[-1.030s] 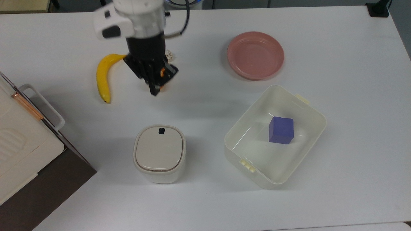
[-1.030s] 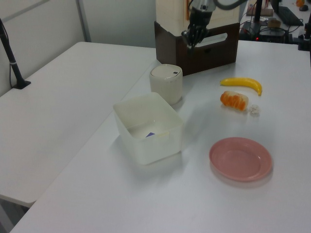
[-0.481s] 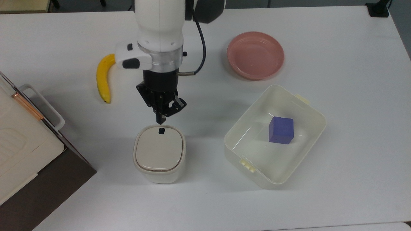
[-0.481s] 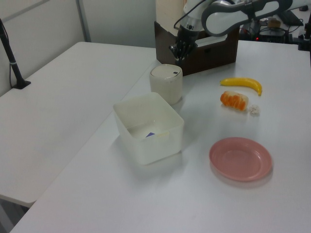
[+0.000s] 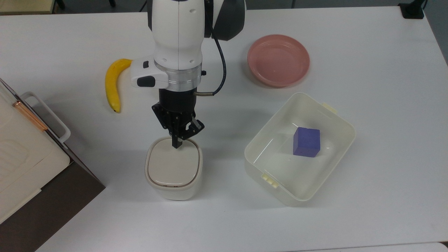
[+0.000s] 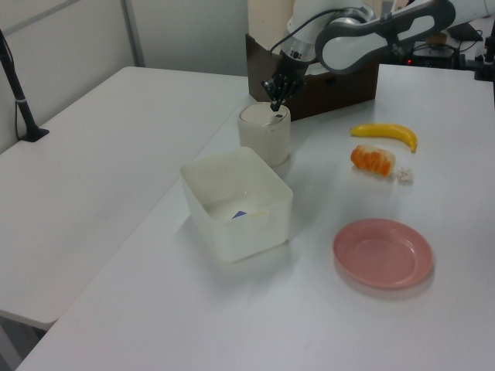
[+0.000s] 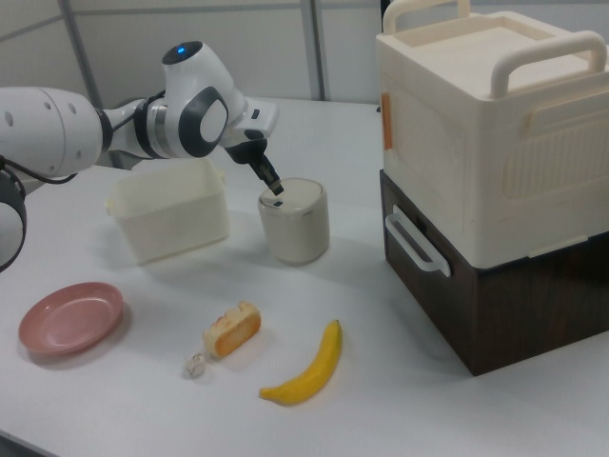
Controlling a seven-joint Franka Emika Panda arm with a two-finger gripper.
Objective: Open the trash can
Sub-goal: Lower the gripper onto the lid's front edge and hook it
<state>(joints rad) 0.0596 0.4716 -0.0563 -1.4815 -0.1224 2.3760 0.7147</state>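
Trash can (image 5: pixel 174 169), lid flat, lower centre of the top view.
Gripper (image 5: pixel 176 144) tip is just above the lid's button, not yet touching; fingers clenched together, grasping nothing.

On the white desk (image 5: pixel 367 56) you have a yellow banana (image 5: pixel 112 84) lying flat and a pink plate (image 5: pixel 278 60), well apart. A cream tub (image 5: pixel 336 119) holds a blue-purple cube (image 5: pixel 307 141). In the right view an orange-and-white food piece (image 7: pixel 232 329) sits near the banana, and the cream-and-brown appliance (image 7: pixel 495 190) stands beside them.
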